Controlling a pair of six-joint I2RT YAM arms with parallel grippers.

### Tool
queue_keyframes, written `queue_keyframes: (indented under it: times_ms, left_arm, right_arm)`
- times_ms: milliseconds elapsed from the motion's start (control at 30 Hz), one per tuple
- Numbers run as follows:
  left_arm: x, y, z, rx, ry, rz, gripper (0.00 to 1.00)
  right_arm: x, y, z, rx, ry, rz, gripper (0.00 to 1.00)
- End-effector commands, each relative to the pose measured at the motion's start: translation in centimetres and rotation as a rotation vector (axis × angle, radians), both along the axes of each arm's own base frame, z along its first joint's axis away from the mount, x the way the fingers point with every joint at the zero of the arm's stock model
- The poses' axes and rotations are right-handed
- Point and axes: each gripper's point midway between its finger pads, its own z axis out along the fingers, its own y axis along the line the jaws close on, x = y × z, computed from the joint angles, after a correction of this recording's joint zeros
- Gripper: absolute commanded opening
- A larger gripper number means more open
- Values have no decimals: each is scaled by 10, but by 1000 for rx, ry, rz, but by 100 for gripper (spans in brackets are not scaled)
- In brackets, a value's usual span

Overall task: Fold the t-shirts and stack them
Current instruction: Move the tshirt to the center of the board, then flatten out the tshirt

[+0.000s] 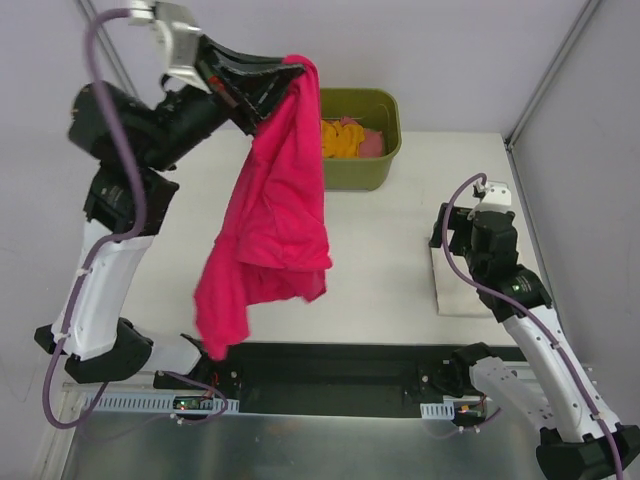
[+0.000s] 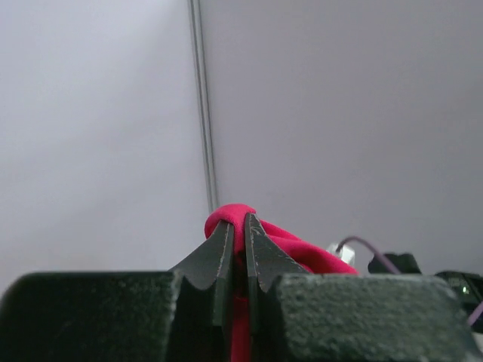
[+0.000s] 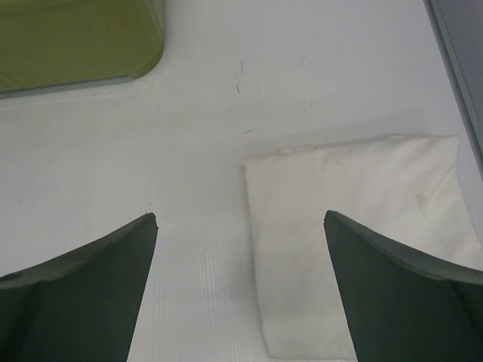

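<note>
White table (image 1: 400, 250), crimson-pink t-shirt (image 1: 275, 220) hanging vertically from left fingers (image 2: 216, 256)

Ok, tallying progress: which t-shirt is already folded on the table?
The cream-white t-shirt; the crimson-pink one hangs from the left gripper, others lie in the tub.

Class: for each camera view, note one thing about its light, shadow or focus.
Top external: even, soft light; the crimson-pink t-shirt is blurred toward its lower end, with no hard shadow. Left wrist: the left gripper is dark against a pale wall. Right wrist: the right gripper reads near-black on the bright table; the cream-white t-shirt throws a faint soft shadow.
</note>
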Motion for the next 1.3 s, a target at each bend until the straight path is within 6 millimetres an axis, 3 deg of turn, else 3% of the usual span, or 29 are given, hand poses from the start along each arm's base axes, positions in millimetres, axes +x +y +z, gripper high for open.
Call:
queue_keyframes:
  times_ms: [0, 67, 100, 167, 200, 233, 300, 333, 400, 567, 667, 733, 833, 867, 900, 933, 967, 1000, 1033, 1067, 1100, 1133, 1167, 1233, 1267]
  left_arm:
    - [70, -42, -119, 126, 328, 15, 0]
    - [81, -53, -155, 119, 433, 2, 0]
    - [94, -64, -205, 165, 536, 1, 0]
    - [102, -78, -251, 188, 658, -18, 3]
    - [108, -92, -300, 248, 757, -29, 8]
    - [106, -99, -323, 278, 810, -53, 46]
    - [103, -108, -375, 325, 952, -87, 89]
    - [100, -109, -386, 339, 980, -100, 99]
    - [96, -100, -409, 358, 1029, -59, 99]
    - [86, -56, -428, 362, 1033, 137, 99]
    - [74, -3, -447, 337, 1071, 354, 99]
    - [73, 37, -467, 315, 1151, 524, 99]
    - [58, 84, -495, 235, 1305, 608, 99]
    - [48, 98, -512, 211, 1354, 628, 99]
    - [40, 100, -519, 194, 1401, 590, 99]
    - [35, 106, -526, 163, 1441, 599, 99]
    - [29, 118, -540, 141, 1476, 625, 99]
    - [24, 121, -546, 132, 1497, 627, 99]
    - [20, 122, -550, 119, 1518, 628, 99]
    - [15, 127, -556, 107, 1532, 641, 99]
    - [13, 129, -559, 102, 1543, 649, 99]
    - [11, 130, -561, 90, 1553, 651, 99]
    - [8, 131, -565, 86, 1566, 655, 99]
    - [5, 130, -568, 79, 1587, 647, 99]
    - [3, 129, -573, 84, 1606, 643, 99]
  right_arm:
    - [-5, -1, -1, 25, -12, -8, 97]
    - [-6, -2, -4, 24, -9, -10, 97]
    - [-6, -3, -7, 20, -4, -12, 97]
    - [-6, -3, -11, 5, 14, -8, 97]
    - [-7, -4, -13, -3, 27, -8, 97]
    - [-7, -3, -13, -9, 33, -5, 97]
    - [-7, -3, -16, -16, 54, -2, 97]
    - [-7, -2, -16, -17, 56, 5, 97]
    - [-7, 4, -18, -7, 66, 38, 97]
    - [-6, 38, -26, 40, 100, 222, 97]
    - [-4, 58, -32, 29, 121, 304, 97]
    - [-5, 82, -39, 18, 149, 401, 97]
    - [-9, 129, -47, 4, 178, 555, 97]
    - [-13, 154, -41, -2, 159, 628, 97]
    - [-15, 169, -44, -12, 170, 669, 98]
    - [-14, 186, -61, -39, 221, 707, 99]
    - [-23, 214, -65, -41, 229, 787, 97]
    - [-21, 233, -58, -38, 215, 823, 94]
    - [-25, 253, -84, -55, 291, 882, 91]
    - [-34, 273, -87, -71, 302, 945, 85]
    - [-32, 290, -78, -78, 281, 979, 82]
    - [-31, 300, -85, -105, 293, 995, 81]
    - [-31, 309, -104, -157, 326, 1000, 76]
    - [-23, 323, -105, -168, 327, 1004, 72]
    - [-24, 326, -120, -182, 366, 1013, 68]
